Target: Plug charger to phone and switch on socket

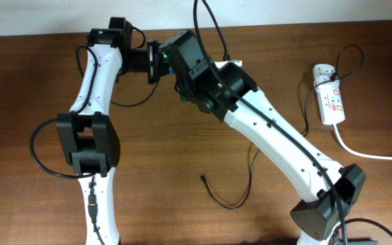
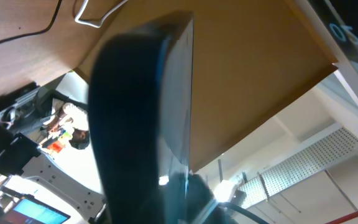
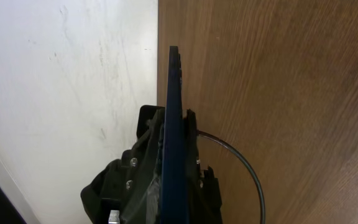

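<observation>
The phone (image 1: 171, 68) is lifted above the far middle of the table, held by my right arm. It shows edge-on and dark blue in the right wrist view (image 3: 173, 112) and as a dark slab in the left wrist view (image 2: 179, 93). My left gripper (image 1: 156, 62) (image 2: 166, 205) is still partly open, and my right gripper (image 1: 179, 68) (image 3: 174, 186) is shut on it. The charger's plug tip (image 1: 202, 177) lies free on the table near the front middle. Its thin black cable (image 1: 231, 204) curls away under my right arm. The socket (image 1: 330, 99) lies at the far right with a white adapter (image 1: 322, 71) in it.
The socket's thick white cord (image 1: 366, 155) runs off to the right edge. A thin black cable (image 3: 247, 168) loops over the wood by the phone. The table's far edge meets a white wall (image 3: 73, 74). My right arm (image 1: 278, 136) crosses the table's middle.
</observation>
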You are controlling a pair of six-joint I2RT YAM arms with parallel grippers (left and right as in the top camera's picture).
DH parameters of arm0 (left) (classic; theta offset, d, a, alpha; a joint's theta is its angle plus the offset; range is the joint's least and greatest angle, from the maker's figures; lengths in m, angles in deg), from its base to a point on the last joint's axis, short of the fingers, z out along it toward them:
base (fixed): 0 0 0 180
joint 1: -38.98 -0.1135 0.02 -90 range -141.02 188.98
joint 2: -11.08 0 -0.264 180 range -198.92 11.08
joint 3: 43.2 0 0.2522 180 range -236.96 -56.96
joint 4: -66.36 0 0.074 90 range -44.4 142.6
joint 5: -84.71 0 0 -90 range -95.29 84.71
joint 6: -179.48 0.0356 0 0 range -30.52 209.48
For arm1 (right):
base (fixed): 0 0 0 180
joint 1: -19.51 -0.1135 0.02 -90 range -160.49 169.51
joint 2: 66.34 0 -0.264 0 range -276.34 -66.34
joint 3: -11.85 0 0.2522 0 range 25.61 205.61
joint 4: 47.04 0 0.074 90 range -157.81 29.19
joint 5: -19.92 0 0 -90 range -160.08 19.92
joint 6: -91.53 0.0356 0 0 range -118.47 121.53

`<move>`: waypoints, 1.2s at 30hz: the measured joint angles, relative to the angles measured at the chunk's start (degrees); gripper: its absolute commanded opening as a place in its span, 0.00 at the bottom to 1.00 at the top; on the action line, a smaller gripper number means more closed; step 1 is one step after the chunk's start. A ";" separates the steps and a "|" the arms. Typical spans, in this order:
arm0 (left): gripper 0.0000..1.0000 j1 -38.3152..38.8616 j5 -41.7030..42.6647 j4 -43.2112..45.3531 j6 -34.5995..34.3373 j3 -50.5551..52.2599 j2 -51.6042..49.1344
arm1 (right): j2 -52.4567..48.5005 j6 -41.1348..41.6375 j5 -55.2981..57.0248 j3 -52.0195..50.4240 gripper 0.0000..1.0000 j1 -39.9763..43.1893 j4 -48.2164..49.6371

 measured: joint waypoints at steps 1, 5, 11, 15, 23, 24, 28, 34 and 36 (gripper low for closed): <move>0.19 0.00 0.00 0.02 -0.17 -0.02 0.00 | 0.00 0.00 -0.11 0.00 0.06 0.00 -0.02; 0.00 0.00 0.04 0.02 -0.28 -0.04 0.00 | 0.00 0.24 -0.11 0.00 0.07 0.00 0.09; 0.00 0.17 -0.28 0.00 -0.39 -0.04 0.00 | 0.13 0.39 -0.04 0.09 0.61 0.26 0.68; 0.00 0.00 -0.94 0.00 -0.42 -0.04 0.00 | 0.66 -5.42 -0.15 0.09 0.96 0.31 1.79; 0.00 0.00 -1.25 12.39 8.74 -0.04 -0.02 | 5.75 -53.22 -12.70 0.26 0.99 9.16 1.01; 0.00 0.00 -1.36 15.30 12.72 -0.09 -0.02 | 8.70 -63.06 -19.54 0.39 0.99 12.94 -3.78; 0.00 0.02 -7.21 15.91 24.17 -0.50 -0.02 | 11.50 -77.02 -29.29 1.42 0.99 20.20 -26.60; 0.00 0.02 -37.86 6.60 37.38 -2.10 2.64 | 10.82 -90.97 -26.16 -6.43 0.99 19.32 -37.07; 0.00 -0.11 -48.78 3.02 38.88 -2.19 6.03 | 10.25 -92.11 -25.20 -13.66 0.99 16.90 -32.83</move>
